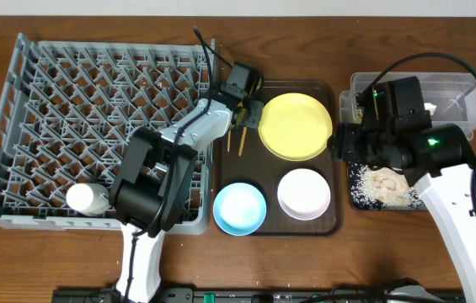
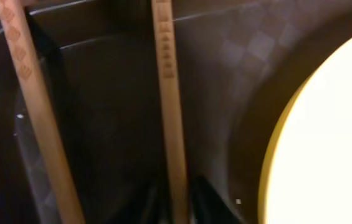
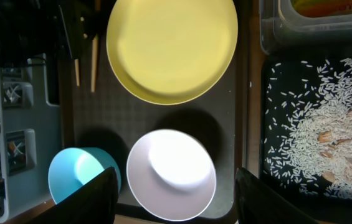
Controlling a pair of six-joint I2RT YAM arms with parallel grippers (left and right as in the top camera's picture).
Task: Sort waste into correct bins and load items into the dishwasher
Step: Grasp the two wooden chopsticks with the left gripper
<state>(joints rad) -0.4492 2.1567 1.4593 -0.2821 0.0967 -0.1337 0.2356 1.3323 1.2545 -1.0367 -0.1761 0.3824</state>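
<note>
Two wooden chopsticks [image 1: 230,140] lie on the left side of the brown tray [image 1: 326,225], next to the yellow plate [image 1: 295,125]. My left gripper [image 1: 248,108] is down over them. In the left wrist view its fingers [image 2: 179,202] are closing around one chopstick [image 2: 166,93], and the other chopstick [image 2: 35,106] lies to its left. The light blue bowl [image 1: 239,208] and white bowl [image 1: 303,193] sit at the tray's front. My right gripper [image 3: 176,208] is open and empty, high above the brown tray's right edge. The grey dish rack [image 1: 77,109] fills the left.
The black tray [image 1: 366,199] at the right holds rice crumbs [image 3: 316,124]. The clear tub [image 1: 461,93] stands behind it, with an orange wrapper [image 3: 328,7] inside. A white rounded object [image 1: 86,198] sits at the middle of the rack's front.
</note>
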